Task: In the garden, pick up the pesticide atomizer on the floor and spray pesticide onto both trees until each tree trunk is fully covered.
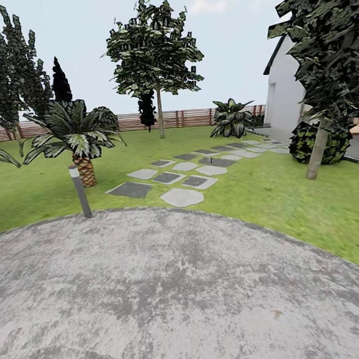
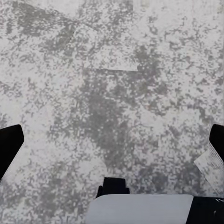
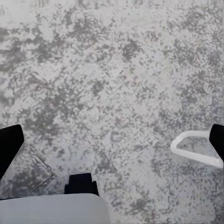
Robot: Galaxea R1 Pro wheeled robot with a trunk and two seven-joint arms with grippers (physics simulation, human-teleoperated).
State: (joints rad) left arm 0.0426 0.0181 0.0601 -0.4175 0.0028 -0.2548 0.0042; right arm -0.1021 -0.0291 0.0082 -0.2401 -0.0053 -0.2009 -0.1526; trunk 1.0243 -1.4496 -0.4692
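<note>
Two claws hang over the grey paving (image 2: 140, 70), jaws spread wide and holding nothing: the left gripper (image 2: 112, 140) and the right gripper (image 3: 112, 142). By my judgement the task is barely begun: no bottle is picked up and no trunk sprayed. One dark speck (image 1: 212, 159) out on the stepping stones may be the pesticide atomizer, though it is too small to tell. Two pale-trunked trees wait: the far tree (image 1: 160, 114) near the fence (image 1: 191, 117) and the near tree (image 1: 317, 151) on the right.

Grey mottled paving (image 1: 171, 292) fills the lower frame. Green lawn (image 1: 266, 195) borders it above, carrying stepping stones (image 1: 182, 196) at centre and a bollard (image 1: 80, 190) at left.
</note>
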